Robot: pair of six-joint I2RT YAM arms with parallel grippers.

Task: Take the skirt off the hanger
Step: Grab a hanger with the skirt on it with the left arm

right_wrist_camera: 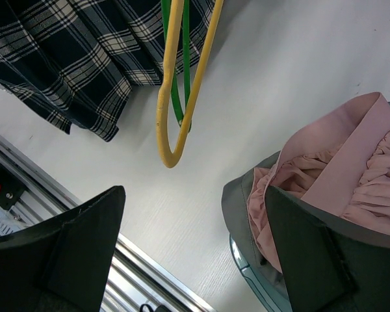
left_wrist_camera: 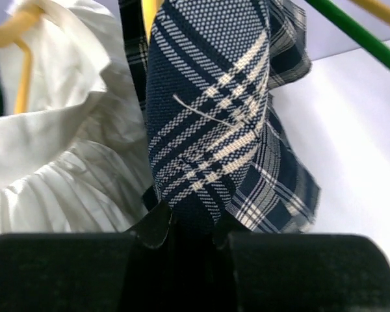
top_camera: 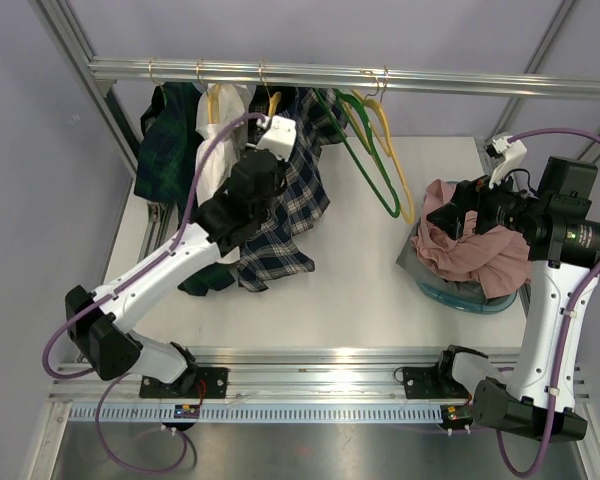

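A navy plaid skirt [top_camera: 290, 205] hangs from a yellow hanger [top_camera: 274, 103] on the rail. My left gripper [top_camera: 252, 180] is shut on a fold of it; in the left wrist view the plaid cloth [left_wrist_camera: 211, 123] runs down between my fingertips [left_wrist_camera: 155, 224]. My right gripper [top_camera: 470, 205] is open and empty, above the pink garment [top_camera: 475, 250] in the basket. In the right wrist view its fingers [right_wrist_camera: 84, 240] stand wide apart over the table, and the plaid skirt [right_wrist_camera: 71, 58] shows at the top left.
The rail [top_camera: 360, 75] also carries a dark green plaid garment [top_camera: 165, 140], a white garment [top_camera: 220, 140] and empty green [top_camera: 365, 160] and yellow [top_camera: 395, 160] hangers. A teal basket [top_camera: 470, 297] holds grey and pink clothes at the right. A metal rail [top_camera: 320, 355] runs along the near edge.
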